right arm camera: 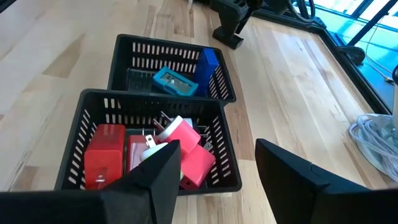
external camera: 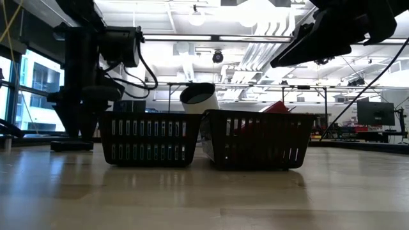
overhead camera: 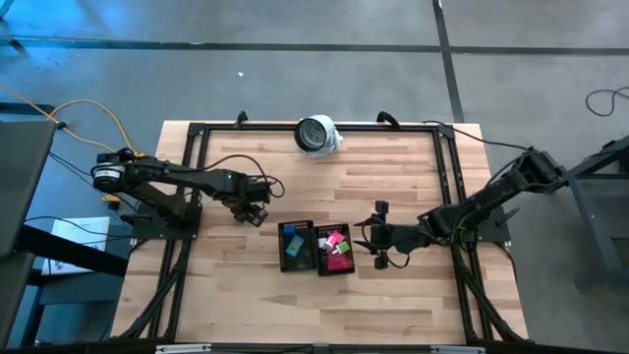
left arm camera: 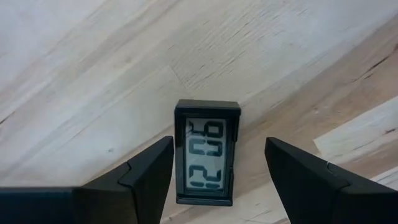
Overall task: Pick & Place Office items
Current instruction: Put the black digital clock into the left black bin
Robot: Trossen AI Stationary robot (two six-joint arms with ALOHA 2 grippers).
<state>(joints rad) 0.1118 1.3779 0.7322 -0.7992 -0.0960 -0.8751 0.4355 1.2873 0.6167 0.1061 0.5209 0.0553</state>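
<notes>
Now my left tool (left arm camera: 214,180) hangs open astride the clock (left arm camera: 207,160) on the tabletop (left arm camera: 93,74), centre-left; I'd close next, while the right tool (right arm camera: 217,180) waits open.

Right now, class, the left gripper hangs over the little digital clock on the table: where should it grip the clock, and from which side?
Grip the clock across its two long edges, coming straight down from above. It lies flat, display up, on the bare table, with its long axis running between the open fingers of the left gripper, which already sit either side of it, so closing should pinch the narrow width.
</notes>
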